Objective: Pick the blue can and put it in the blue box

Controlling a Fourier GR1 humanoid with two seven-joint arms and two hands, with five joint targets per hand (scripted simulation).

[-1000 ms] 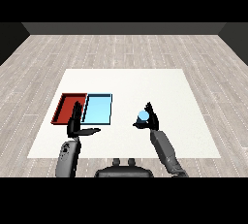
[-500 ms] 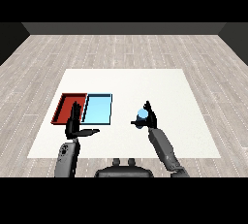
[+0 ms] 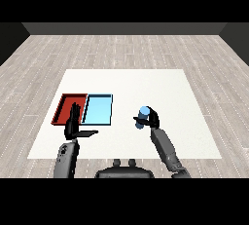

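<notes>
The left hand stood open with straight fingers, just in front of the red tray and idle. Beside that tray lay the blue box, to the left of the right hand and slightly beyond it. That hand curled round the blue can, a small light-blue cylinder held above the white table, tilted, its top leaning away.

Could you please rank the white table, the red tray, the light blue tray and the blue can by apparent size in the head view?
1. White table, by far the largest.
2. Red tray and light blue tray: these look alike, so no ranking between them.
3. Blue can, smallest, held in the right hand.
</notes>
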